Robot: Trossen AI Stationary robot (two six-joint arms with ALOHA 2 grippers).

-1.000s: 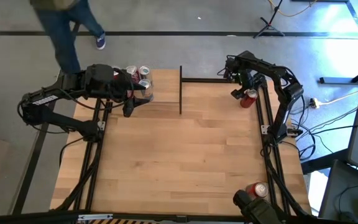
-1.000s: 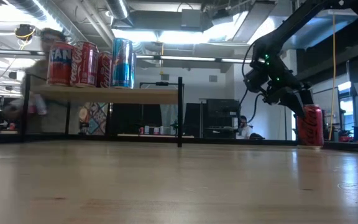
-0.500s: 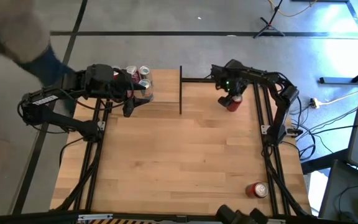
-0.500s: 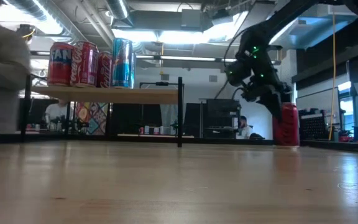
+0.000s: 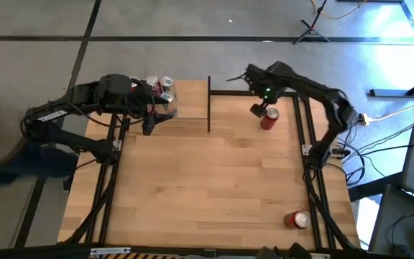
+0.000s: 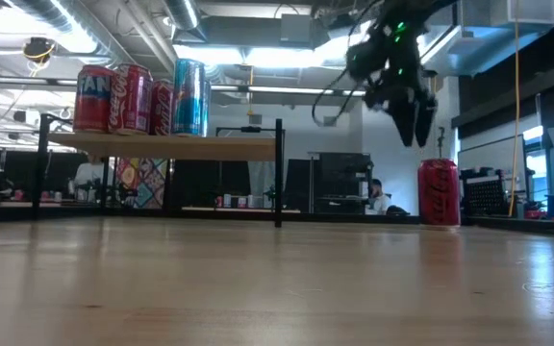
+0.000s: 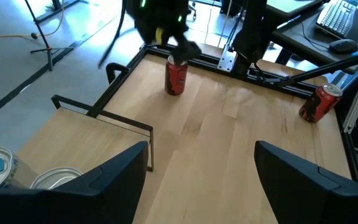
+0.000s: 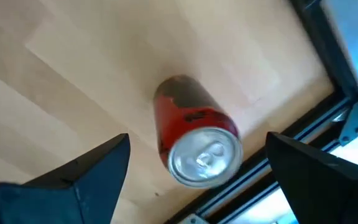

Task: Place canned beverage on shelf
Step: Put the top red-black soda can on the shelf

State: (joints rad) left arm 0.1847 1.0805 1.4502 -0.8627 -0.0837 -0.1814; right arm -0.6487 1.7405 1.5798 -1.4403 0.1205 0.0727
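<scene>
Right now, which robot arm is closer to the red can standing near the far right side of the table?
The right. Its end effector hovers open just above that red can. The left end effector waits across the table beside the shelf.

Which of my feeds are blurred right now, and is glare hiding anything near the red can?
Low view: the right gripper is motion-smeared above the sharp upright red can; bright ceiling lights glare behind the small light-wood shelf, its cans readable. Right wrist view: the whole frame is blurred, can included. Left wrist view: the far arm is smeared. High view: crisp; a blurred dark shape at the left edge.
</scene>
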